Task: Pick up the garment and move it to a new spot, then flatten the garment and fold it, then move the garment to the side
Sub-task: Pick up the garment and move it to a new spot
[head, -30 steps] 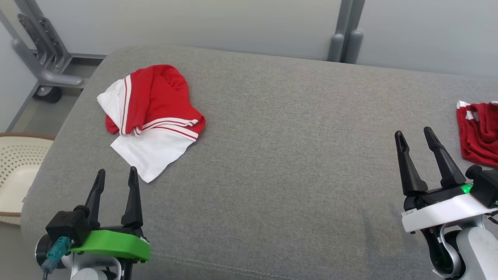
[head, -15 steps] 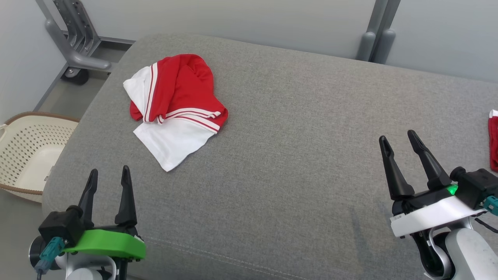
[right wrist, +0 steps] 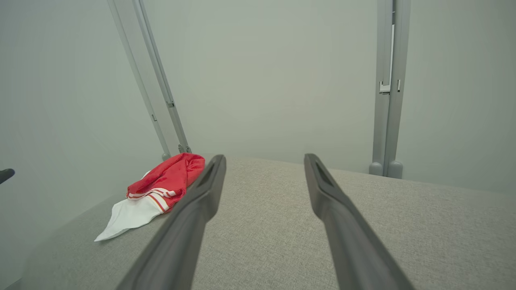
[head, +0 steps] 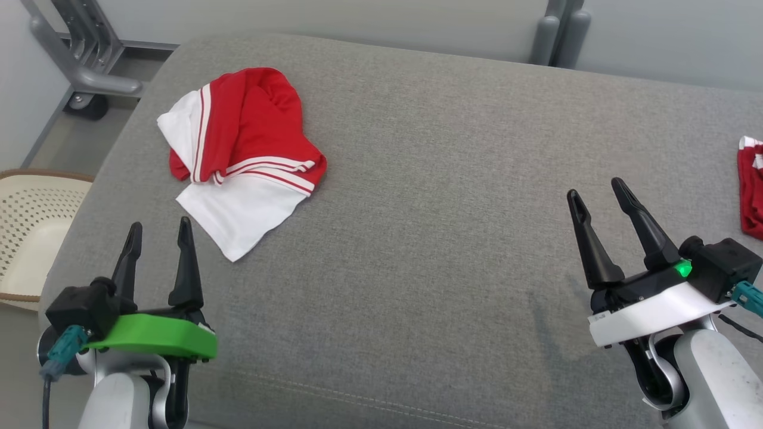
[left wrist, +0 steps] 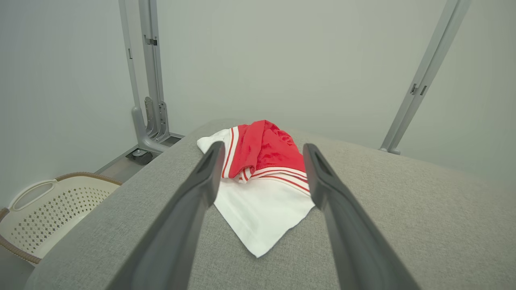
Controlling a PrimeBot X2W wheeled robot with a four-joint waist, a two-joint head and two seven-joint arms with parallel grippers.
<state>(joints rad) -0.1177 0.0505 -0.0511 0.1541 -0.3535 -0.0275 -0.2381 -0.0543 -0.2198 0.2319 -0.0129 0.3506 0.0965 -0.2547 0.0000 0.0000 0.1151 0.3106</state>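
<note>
Head view had the crumpled red-and-white fabric garment [head: 238, 161] lying on the far left part of the broad grey upholstered cushion [head: 447, 208], red bunched at the back, a flat white panel spilling toward the robot and ending in a pointed corner. And the left gripper [head: 160, 222] was right there, hovering low at the near left edge, its two dark fingers spread wide with nothing between them. That white corner sat just ahead of its fingertips and a touch to their right. Left wrist view confirmed the line-up: the cloth lay between the two fingers' sightlines, its long axis running near-to-far, roughly along the way the fingers pointed.

Over on the other side, the right gripper [head: 595, 187] was also spread wide and empty, well apart from the garment across a long stretch of bare cushion. So the left arm looked the clear favourite for the pick-up, with a short reach forward to the near corner. A second red cloth [head: 752, 196] peeked in at the right edge, and a cream perforated plastic basket [head: 30, 226] stood on the floor beside the cushion's left end.
</note>
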